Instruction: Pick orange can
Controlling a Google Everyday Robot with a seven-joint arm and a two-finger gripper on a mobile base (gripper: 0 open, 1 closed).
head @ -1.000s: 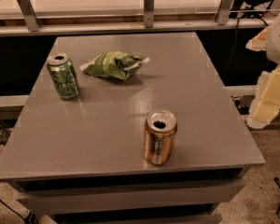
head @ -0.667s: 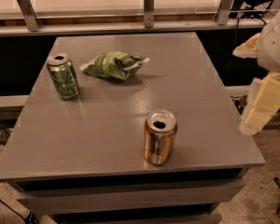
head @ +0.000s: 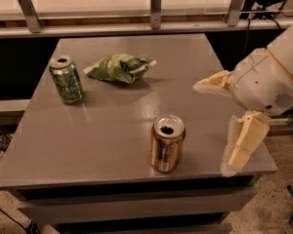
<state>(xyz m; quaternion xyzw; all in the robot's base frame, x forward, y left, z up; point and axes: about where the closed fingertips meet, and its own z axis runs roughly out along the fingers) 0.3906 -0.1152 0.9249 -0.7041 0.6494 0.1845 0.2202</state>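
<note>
Gripper [head: 214, 126] hangs just right of the orange can [head: 167, 143], apart from it. Its two blocky cream fingers are spread wide with nothing between them (one lies beyond the can, the other nearer than it). The can stands upright on the table [head: 112, 135], close to the front edge. It is a smooth, shiny copper cylinder with a silver top, and its mouth looks open, so it is probably light. Its thin aluminium walls should be slick and would dent under a hard squeeze, and so tall a shape would tip if nudged high up. The best hold looks like mid-body, with the fingers on opposite sides below the rim. Beyond the can and to its left lies a crumpled green bag [head: 119, 68] of soft, crinkly film. Further left of the orange can stands a green can [head: 66, 79]. The table top is flat, matte grey.
</note>
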